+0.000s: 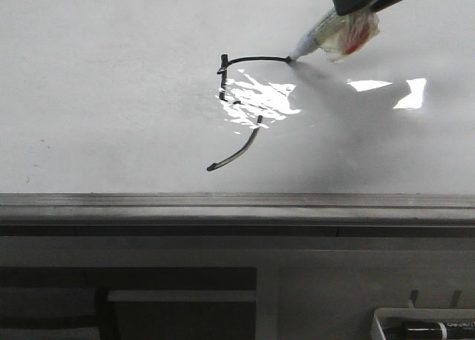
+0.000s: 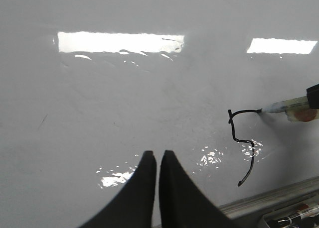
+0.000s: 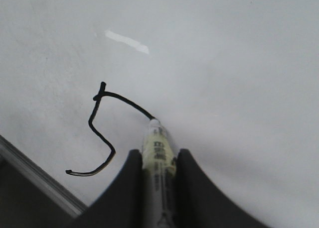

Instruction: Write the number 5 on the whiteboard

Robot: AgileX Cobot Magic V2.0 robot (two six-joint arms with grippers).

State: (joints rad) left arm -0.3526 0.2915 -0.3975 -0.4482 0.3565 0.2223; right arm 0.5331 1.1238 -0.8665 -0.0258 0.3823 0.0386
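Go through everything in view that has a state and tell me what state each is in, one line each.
Glossy white whiteboard: flat, glare patches, inked.
Thin black ink number 5: top bar, vertical stroke and curved tail all drawn.
Clear-barrelled marker: uncapped, tip at the top bar's end.
Right gripper: shut on the marker.
Left gripper: shut, holding nothing, above the board.
Black marker in the white tray: lying flat, unused.
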